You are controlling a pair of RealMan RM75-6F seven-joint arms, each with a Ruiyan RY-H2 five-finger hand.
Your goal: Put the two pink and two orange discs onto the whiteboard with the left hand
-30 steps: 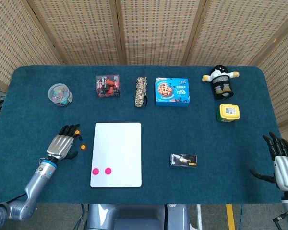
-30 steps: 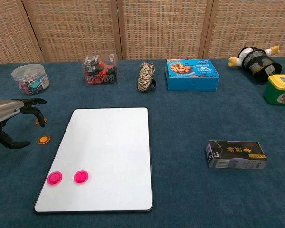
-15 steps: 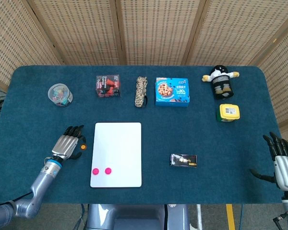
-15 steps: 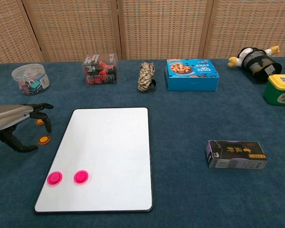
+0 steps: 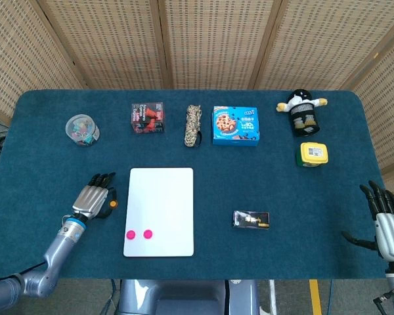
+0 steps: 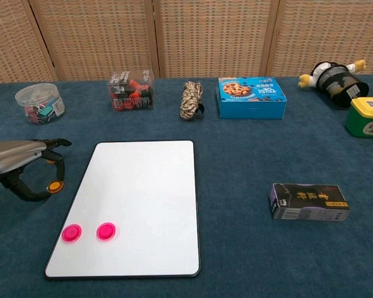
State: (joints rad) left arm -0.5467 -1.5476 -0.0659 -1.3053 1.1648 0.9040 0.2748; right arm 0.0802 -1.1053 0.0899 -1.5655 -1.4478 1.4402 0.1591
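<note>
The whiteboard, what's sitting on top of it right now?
Two pink discs lie near the front left corner of the whiteboard. No orange disc is on it; one orange disc shows beside it under the left hand.

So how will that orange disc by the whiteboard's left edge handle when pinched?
The orange disc looks thin and flat on the cloth, so it probably won't roll. Being low and small, it may slip from the left hand fingertips. Likely light.

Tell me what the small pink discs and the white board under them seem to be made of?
The two pink round discs look like glossy, slightly translucent plastic. The white rectangular board looks smooth, perhaps coated, with a thin dark rim; its core can't be told.
</note>
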